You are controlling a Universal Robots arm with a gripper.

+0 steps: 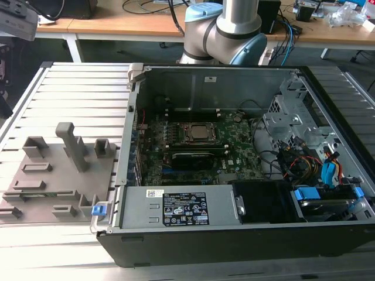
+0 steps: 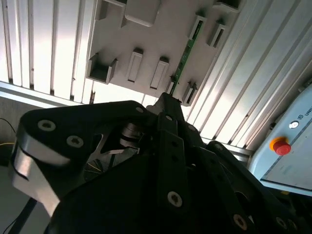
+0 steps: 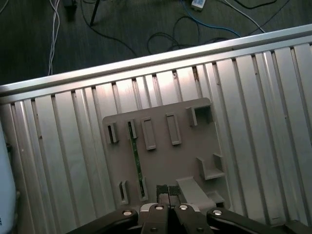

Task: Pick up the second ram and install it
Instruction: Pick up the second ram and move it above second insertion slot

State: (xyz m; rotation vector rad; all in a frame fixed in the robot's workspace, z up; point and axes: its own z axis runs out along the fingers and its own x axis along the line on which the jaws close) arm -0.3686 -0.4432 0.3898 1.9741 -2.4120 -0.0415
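So the black two-finger pincer [image 3: 168,191] is hanging over the flat grey plastic fixture plate [image 3: 187,156]. In the first wrist view its pads look clenched together with nothing between them. The second ram, a thin green circuit-board stick [image 3: 137,161], stands on edge in its slot holders. It's below the pincer and a bit off to one side of the fingertips, not in line with them. Not picked up yet, by the look of it.

What could go sideways, in my view:
- If the pincer comes down closed or off-line, it could land on the stick's top edge or on a holder block rather than straddling the board.
- The tall grey post [image 3: 192,190] sits just beside the fingertips, so it's an easy thing to clip.
- The board is thin. An off-centre grab could let it tilt and jam in the slots coming out.

Head count:
- one pincer
- one green stick on the plate
- one fixture plate on the ribbed aluminium table [image 3: 273,122]
- four slot blocks in the row far from the pincer, two near it
- three open bracket shapes
- one tall post
- one open black desktop case [image 1: 234,240] with one green motherboard [image 1: 237,153], well away from the pincer and beside the plate
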